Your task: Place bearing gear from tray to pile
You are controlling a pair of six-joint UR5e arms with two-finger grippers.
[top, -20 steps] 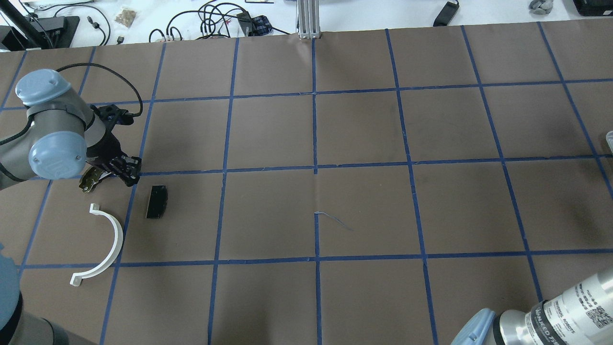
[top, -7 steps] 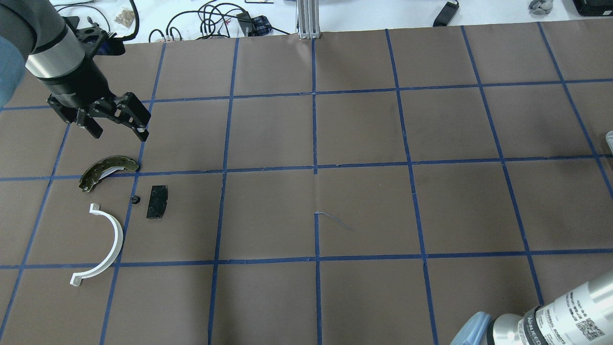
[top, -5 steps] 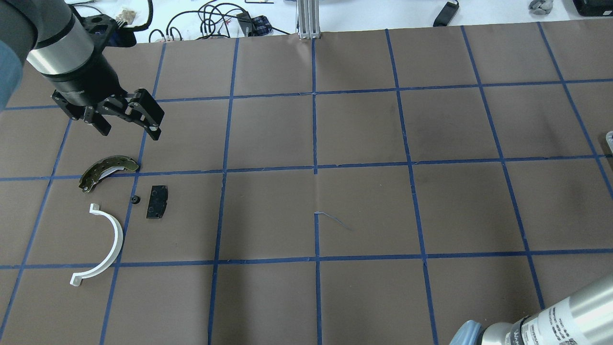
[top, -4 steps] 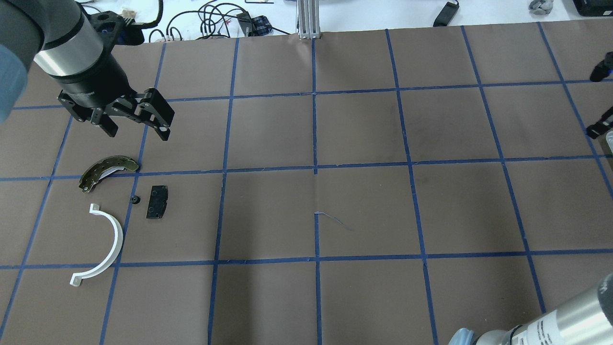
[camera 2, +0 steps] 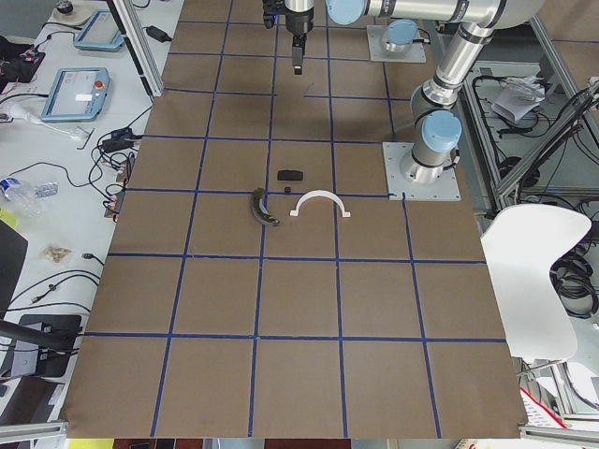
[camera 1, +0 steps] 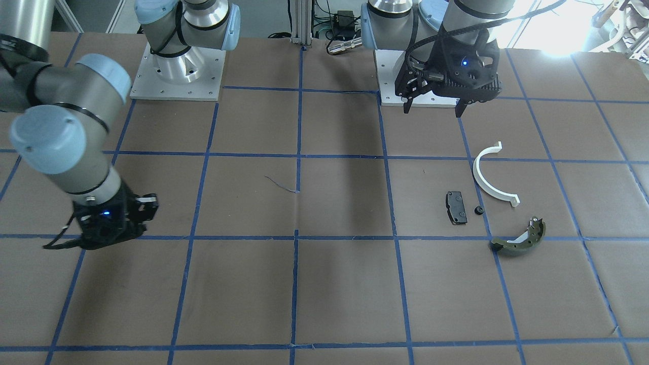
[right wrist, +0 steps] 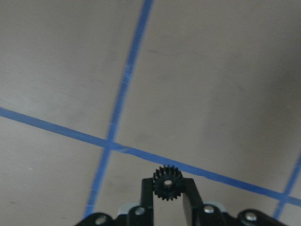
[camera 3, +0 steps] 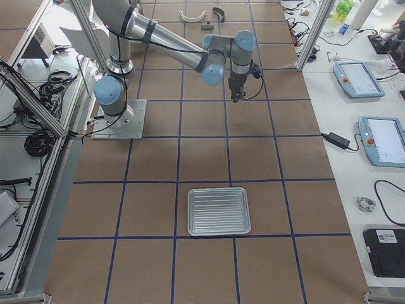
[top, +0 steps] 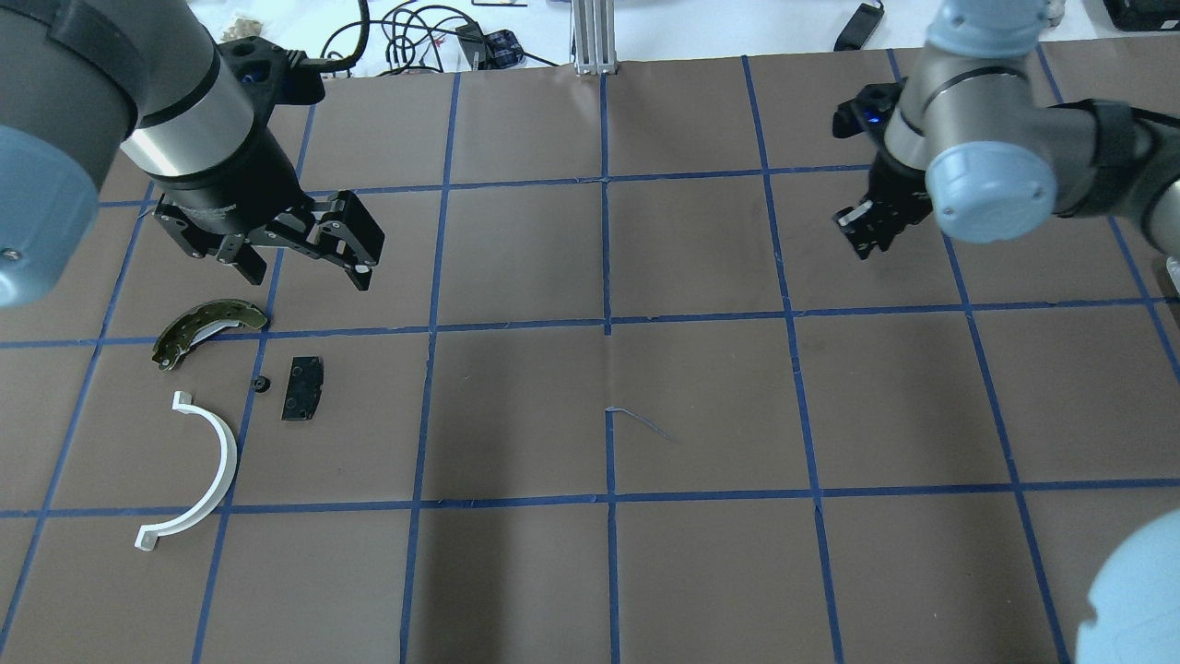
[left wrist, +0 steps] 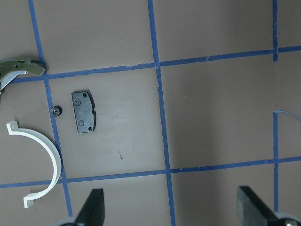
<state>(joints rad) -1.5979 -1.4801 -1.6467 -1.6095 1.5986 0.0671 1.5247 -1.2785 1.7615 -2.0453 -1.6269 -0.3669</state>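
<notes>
My right gripper (top: pixel 865 224) is shut on a small black bearing gear (right wrist: pixel 165 183) and holds it above the table's right half, far from the pile. The pile lies at the left: an olive-green brake shoe (top: pixel 207 323), a black pad (top: pixel 302 388), a white half-ring (top: pixel 224 456) and another small black gear (top: pixel 262 385) beside the pad. My left gripper (top: pixel 300 272) is open and empty, high above the table just beyond the pile. The left wrist view shows the pad (left wrist: pixel 83 112) and the half-ring (left wrist: pixel 55 162) below it.
A ribbed metal tray (camera 3: pixel 218 211) lies at the table's right end and looks empty. Blue tape lines grid the brown table cover. Cables and small items lie on the white bench beyond the table's far edge (top: pixel 415 46).
My left gripper left the brake shoe, rose and moved right, open. A small gear appeared beside the black pad. My right arm swung into view from the right.
</notes>
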